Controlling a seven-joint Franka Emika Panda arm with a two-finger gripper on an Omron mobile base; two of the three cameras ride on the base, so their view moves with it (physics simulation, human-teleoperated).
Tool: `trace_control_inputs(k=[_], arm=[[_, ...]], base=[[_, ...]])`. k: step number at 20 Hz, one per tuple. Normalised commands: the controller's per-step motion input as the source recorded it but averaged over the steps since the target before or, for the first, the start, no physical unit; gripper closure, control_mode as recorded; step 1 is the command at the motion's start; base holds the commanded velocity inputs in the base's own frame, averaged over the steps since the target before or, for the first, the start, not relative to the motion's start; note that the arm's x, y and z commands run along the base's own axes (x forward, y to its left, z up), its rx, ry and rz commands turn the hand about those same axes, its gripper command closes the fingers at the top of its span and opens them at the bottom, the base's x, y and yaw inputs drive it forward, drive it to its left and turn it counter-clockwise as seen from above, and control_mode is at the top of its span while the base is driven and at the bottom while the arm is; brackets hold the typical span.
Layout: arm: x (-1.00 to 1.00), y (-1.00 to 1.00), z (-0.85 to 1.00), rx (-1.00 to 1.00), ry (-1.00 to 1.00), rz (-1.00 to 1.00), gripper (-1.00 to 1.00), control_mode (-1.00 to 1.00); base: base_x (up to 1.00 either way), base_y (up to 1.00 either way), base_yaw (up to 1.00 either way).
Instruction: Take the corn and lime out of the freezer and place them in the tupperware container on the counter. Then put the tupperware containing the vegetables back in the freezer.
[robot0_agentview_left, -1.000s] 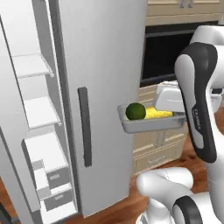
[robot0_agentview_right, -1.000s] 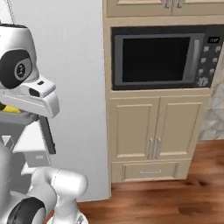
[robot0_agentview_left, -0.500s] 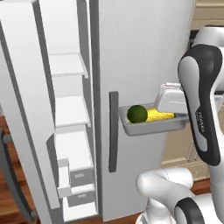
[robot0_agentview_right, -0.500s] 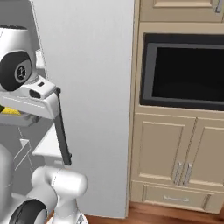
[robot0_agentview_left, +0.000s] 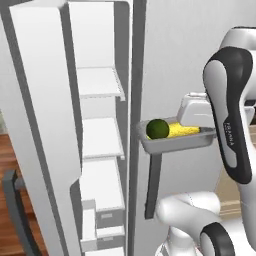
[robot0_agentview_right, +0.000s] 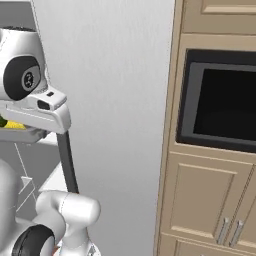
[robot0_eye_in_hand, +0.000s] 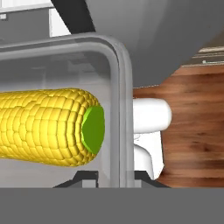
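Tupperware container is sitting clamped in my gripper: in the hand view its rim is running down between my two dark finger tips, which are closed on that end wall, and I am carrying the tray level in the air. Inside it the corn is lying lengthwise with its green end pointing toward my fingers, and in the left base view the lime is resting just beside the cob at the far end of the tray. Just behind the tray the freezer is standing open, its dark bar handle hanging below the tray and its white shelves showing past the door edge. Farther right, in the right base view, a black microwave is sitting in beige cabinets.
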Motion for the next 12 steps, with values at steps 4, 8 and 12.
trace_control_inputs(k=[4, 8, 12], arm=[[0.0, 0.0, 0.0, 0.0, 0.0, 0.0, 1.0, 1.0], [0.12, 0.0, 0.0, 0.0, -0.01, 0.0, 1.0, -1.0], [0.33, -0.08, 0.0, 0.0, -0.01, 0.0, 1.0, -1.0]], base=[[0.06, 0.76, 0.03], [0.3, 0.25, 0.0], [0.0, 0.0, 0.0]])
